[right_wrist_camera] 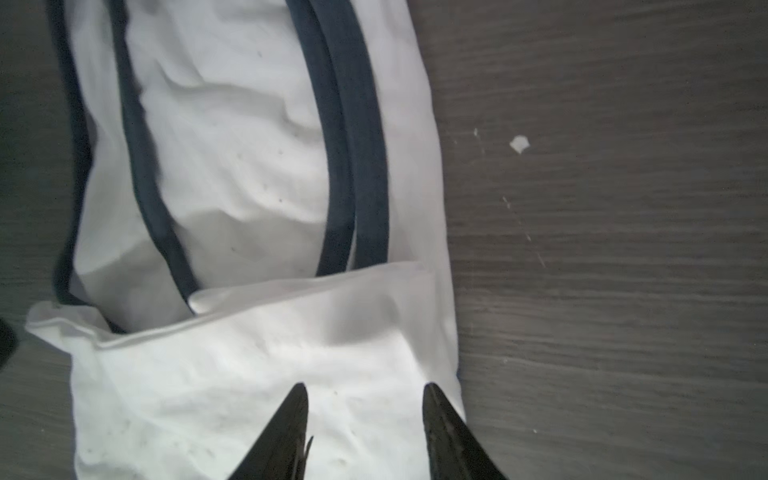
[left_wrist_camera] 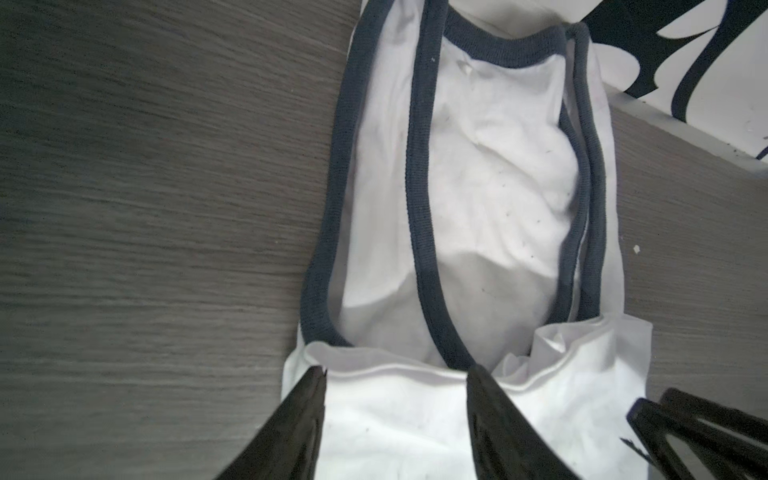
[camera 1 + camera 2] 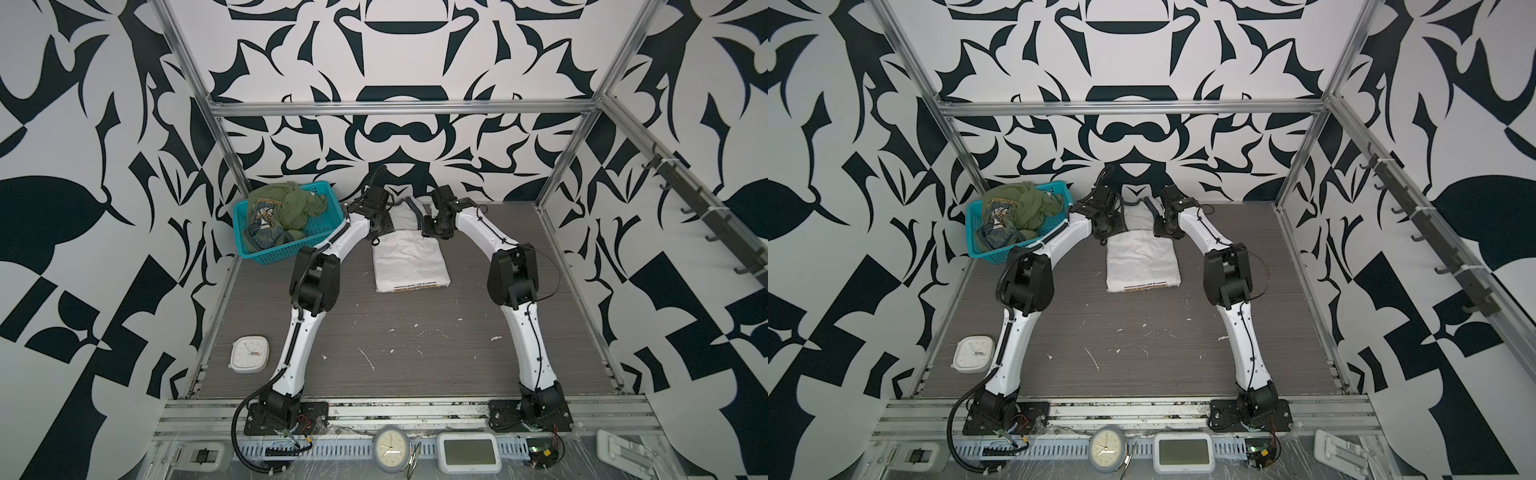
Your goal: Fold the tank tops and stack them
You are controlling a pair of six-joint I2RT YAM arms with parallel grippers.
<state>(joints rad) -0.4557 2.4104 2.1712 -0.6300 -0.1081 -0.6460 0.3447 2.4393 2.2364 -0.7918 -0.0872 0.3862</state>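
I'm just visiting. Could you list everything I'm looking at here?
white tank top: one, white with dark trim, partly folded, mid-table
olive green tank top: one, green, crumpled in the basket
basket: one, teal, table's back left
table: one, grey wood-grain
square clock: one, white, table's front left
round clock: one, pale, front rail
screen: one, white-framed, front rail
left arm, right arm: two, white and black, reaching to the white top
left fingers: two, black, apart over the white top
right fingers: two, black, apart over the same top
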